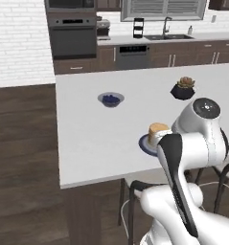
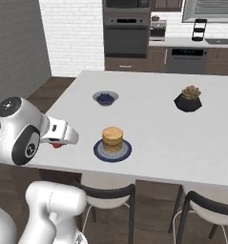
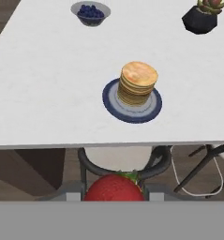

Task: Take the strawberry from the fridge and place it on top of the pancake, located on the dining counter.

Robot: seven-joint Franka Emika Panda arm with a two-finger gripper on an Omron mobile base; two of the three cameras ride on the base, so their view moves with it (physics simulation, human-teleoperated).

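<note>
The pincer (image 3: 114,194) is clenched on the strawberry (image 3: 114,188), which sits red between its two dark tips at the bottom of the hand view. In the right base view the same fruit shows as a small red spot under the white hand, at the near edge of the worktop (image 2: 153,128). So the strawberry is out of the fridge and carried in the air, just short of the slab rather than over it.

Ahead, near the front edge of the worktop, stands the pancake (image 3: 138,83), a tan stack on a blue-rimmed plate (image 3: 114,105). Farther back sit a small dark bowl of blue berries (image 3: 90,12) and a dark pot with a plant (image 3: 203,18), both well apart from the plate. Chairs (image 2: 110,193) stand under the near edge.

The step in hand looks like the carry to the stack. To do it well, I would bring the hand forward and high enough to clear the stack's top, centre the fruit above the top cake, lower until it nearly touches, and only then release. Letting go too high or off-centre risks the round fruit rolling off onto the plate.
</note>
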